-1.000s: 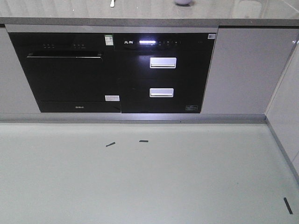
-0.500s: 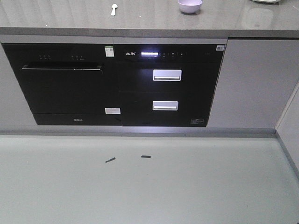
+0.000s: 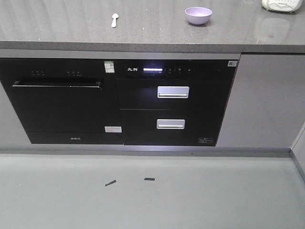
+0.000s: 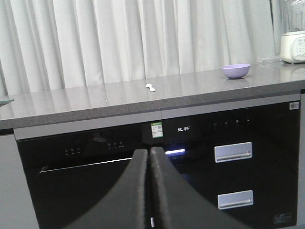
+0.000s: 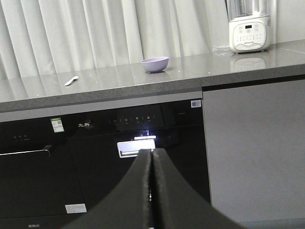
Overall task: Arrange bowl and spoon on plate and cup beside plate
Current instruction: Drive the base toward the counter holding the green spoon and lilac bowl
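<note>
A grey counter (image 3: 57, 28) runs in front of white curtains (image 4: 95, 38), with black built-in appliances (image 3: 62, 105) under its front edge; the lilac bowl (image 3: 198, 15) stands upright, back from that edge; the white spoon (image 3: 114, 19) lies well apart to its left; a white blender (image 5: 248, 28) stands farther right; the left gripper (image 4: 148, 151) and right gripper (image 5: 152, 152) hang low before the appliances, jaws clenched on nothing.

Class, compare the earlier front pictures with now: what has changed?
The front view shifted: the grey countertop slid down the frame, bringing the round lilac plastic bowl and small pale plastic spoon fully into view, plus a white appliance top right. Bowl and spoon kept their places on it; nothing was taken hold of.
</note>
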Controlling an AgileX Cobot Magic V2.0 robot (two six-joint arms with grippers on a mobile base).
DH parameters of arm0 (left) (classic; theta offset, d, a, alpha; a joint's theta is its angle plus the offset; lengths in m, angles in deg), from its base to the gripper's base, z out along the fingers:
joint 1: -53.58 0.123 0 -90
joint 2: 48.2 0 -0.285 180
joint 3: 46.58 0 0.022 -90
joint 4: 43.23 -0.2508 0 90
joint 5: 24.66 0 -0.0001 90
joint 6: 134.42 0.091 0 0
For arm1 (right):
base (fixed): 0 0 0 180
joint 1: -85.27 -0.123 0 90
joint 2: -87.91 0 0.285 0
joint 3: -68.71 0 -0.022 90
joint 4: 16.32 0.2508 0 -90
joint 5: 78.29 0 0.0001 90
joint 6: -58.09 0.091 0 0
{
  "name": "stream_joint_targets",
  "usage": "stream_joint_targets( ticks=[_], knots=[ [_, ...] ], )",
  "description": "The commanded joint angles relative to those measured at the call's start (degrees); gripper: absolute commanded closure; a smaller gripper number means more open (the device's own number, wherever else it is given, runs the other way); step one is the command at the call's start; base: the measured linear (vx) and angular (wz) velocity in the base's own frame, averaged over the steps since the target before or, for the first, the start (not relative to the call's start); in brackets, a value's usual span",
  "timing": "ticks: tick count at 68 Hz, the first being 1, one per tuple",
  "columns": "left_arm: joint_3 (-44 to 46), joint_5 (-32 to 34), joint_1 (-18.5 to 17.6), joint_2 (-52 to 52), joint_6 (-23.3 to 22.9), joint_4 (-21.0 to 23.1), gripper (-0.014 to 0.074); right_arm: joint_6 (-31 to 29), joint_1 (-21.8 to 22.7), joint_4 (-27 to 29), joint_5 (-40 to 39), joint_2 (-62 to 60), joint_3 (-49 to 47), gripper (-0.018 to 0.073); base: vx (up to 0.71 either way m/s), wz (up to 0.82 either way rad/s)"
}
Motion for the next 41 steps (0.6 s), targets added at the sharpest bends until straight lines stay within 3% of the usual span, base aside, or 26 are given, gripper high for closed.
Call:
stream_joint_targets(
  ticks=[1, 41],
  knots=[
    [0.5, 4.0, 0.1, -0.8, -0.4, 0.1, 0.0603, -0.1, 0.2, -0.4, -4.1, -0.6, 0.2, 0.057, 0.28, 0.01],
    [0.5, 4.0, 0.1, -0.8, -0.4, 0.1, 0.0603, -0.1, 0.2, -0.4, -4.1, -0.6, 0.2, 0.057, 0.26, 0.01]
  ],
)
